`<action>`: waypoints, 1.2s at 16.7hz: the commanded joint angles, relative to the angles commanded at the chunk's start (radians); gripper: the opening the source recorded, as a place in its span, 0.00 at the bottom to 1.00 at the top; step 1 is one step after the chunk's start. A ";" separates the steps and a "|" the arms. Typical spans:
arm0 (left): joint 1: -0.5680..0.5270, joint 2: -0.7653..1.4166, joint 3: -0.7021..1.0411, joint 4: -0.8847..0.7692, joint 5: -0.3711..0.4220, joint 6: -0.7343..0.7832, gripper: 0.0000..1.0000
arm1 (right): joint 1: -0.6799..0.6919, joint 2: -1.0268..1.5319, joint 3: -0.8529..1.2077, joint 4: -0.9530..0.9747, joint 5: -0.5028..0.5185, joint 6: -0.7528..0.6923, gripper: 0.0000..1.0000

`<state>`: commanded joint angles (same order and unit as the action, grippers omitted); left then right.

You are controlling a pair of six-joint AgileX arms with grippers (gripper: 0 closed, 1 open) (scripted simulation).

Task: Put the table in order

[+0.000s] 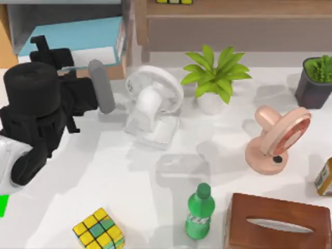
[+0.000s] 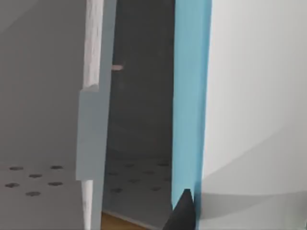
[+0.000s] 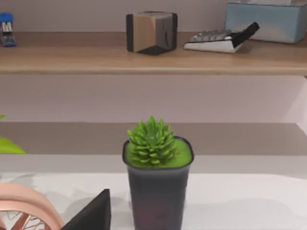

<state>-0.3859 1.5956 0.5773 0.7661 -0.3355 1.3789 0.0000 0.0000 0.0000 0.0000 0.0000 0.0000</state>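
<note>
The white table [image 1: 104, 176] spreads under everything in the top view, its long axis running left to right, with a wooden shelf unit [image 1: 233, 21] along its far edge. The black left arm [image 1: 36, 104] lies over the table's left side, reaching toward the grey cabinet [image 1: 62, 31] at the far left corner, where a blue book [image 1: 78, 36] lies in the opening. How far the left gripper is open cannot be told, nor whether it grips anything; the left wrist view gives a close look at the book's blue edge [image 2: 189, 96] with one dark fingertip [image 2: 181, 213] against it.

Near the right front corner sits a brown tissue box [image 1: 277, 223]. A white fan [image 1: 153, 101] stands mid-table, a pink fan [image 1: 277, 137] to its right, and a leafy plant in a white pot [image 1: 215, 78] between them, farther back. A succulent in a dark pot [image 1: 316, 80] stands at the right edge. The right wrist view shows what the top view does not: that succulent [image 3: 156, 158] head-on, and on the shelf behind it a brown cube [image 3: 151, 31], a calculator [image 3: 218, 40] and a blue stapler [image 3: 6, 28]. Up front are a green bottle [image 1: 199, 212] and a puzzle cube [image 1: 98, 228].
</note>
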 joint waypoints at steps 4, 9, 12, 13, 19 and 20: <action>0.140 0.109 0.096 0.004 0.149 0.143 0.00 | 0.000 0.000 0.000 0.000 0.000 0.000 1.00; 0.152 0.124 0.110 0.004 0.164 0.157 0.00 | 0.000 0.000 0.000 0.000 0.000 0.000 1.00; 0.152 0.138 0.124 0.005 0.164 0.159 0.00 | 0.000 0.000 0.000 0.000 0.000 0.000 1.00; 0.155 0.155 0.142 0.004 0.167 0.160 0.00 | 0.000 0.000 0.000 0.000 0.000 0.000 1.00; 0.169 0.233 0.224 -0.001 0.181 0.162 0.00 | 0.000 0.000 0.000 0.000 0.000 0.000 1.00; 0.169 0.233 0.224 -0.001 0.181 0.162 0.00 | 0.000 0.000 0.000 0.000 0.000 0.000 1.00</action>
<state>-0.2172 1.8286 0.8013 0.7656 -0.1545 1.5408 0.0000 0.0000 0.0000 0.0000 0.0000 0.0000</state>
